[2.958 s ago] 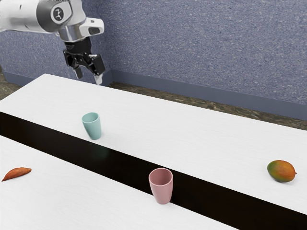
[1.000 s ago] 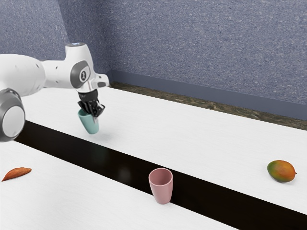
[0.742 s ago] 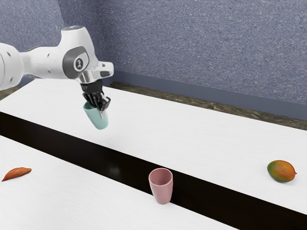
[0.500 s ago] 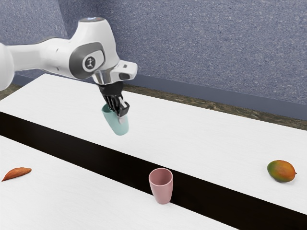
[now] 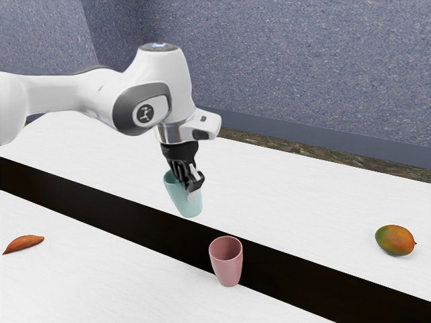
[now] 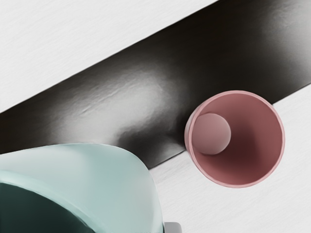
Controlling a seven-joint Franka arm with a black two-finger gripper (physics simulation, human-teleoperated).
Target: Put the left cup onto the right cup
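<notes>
Comparing with 0.5 s ago: pincer (image 5: 188, 182) had moved further toward the exterior view's right, carrying the teal cup (image 5: 183, 198) with it. 3 s ago that cup stood on the surface (image 5: 303, 195), and the pincer hung spread above it, holding nothing. Pincer was narrow, fingers clamped on the teal cup at its rim. Cup hung in the air, tilted, base leaning toward the exterior view's right, clear of the surface and over the black stripe (image 5: 101, 208). Pink cup (image 5: 225, 260) stood upright at the stripe's near edge, unmoved, below the teal cup and toward the exterior view's right of it, apart from it. Wrist view: teal cup (image 6: 87, 179) close under the hand, pink cup (image 6: 235, 138) just beside it, mouth up. Mango (image 5: 394, 239) at the exterior view's far right and sweet potato (image 5: 23, 243) at its far left, both unmoved.
</notes>
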